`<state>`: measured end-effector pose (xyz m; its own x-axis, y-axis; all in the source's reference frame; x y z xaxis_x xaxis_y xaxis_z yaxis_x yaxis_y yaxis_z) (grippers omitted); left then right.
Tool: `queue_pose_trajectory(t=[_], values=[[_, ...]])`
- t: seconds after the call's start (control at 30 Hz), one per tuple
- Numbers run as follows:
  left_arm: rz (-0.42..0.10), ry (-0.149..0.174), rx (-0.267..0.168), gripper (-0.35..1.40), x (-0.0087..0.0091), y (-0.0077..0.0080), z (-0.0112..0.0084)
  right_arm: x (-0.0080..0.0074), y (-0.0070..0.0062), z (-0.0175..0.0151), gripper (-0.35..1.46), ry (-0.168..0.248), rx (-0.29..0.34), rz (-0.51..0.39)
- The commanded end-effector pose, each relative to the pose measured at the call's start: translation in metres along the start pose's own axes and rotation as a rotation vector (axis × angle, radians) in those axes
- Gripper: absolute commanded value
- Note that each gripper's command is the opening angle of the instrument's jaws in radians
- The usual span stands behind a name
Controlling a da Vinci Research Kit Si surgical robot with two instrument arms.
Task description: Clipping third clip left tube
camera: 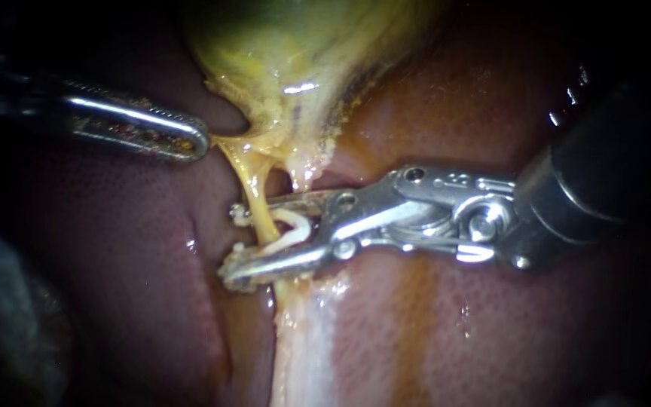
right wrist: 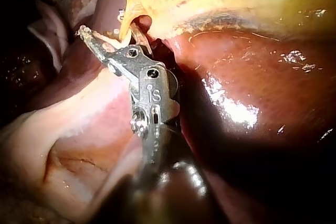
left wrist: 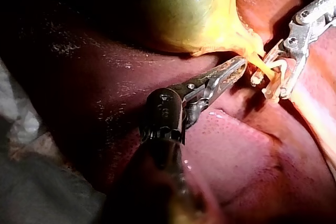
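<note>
Two jaws of the right instrument (camera: 231,243) stand wide at centre frame, carrying a white clip (camera: 294,228) between them. The left tube (camera: 256,188) runs from top to bottom through that gap, crosswise to the jaws, which reach in level from the right. The tube sits nearer the clip's open ends, with a gap left before the bend. At upper left, the left instrument (camera: 199,143) has its jaws closed on the edge of the gallbladder (camera: 288,45), holding the tube taut. Judgement: the right instrument is not yet placed to close, and a further advance to the left appears needed.
</note>
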<state>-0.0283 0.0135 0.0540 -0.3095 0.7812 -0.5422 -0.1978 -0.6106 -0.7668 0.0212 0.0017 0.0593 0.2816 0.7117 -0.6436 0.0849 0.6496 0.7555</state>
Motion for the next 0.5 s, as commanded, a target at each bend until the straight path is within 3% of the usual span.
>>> queue_pose_trajectory(t=[0.03,0.5], values=[[0.000,-0.001,-0.002,-0.35,0.0000,0.0000,0.0000,0.0001,0.0001,0.0002,0.46,0.005,0.000,0.003],[0.001,-0.001,-0.001,-0.35,-0.0001,-0.0001,0.0001,0.0007,0.0017,0.0013,0.46,0.044,-0.002,0.024]])
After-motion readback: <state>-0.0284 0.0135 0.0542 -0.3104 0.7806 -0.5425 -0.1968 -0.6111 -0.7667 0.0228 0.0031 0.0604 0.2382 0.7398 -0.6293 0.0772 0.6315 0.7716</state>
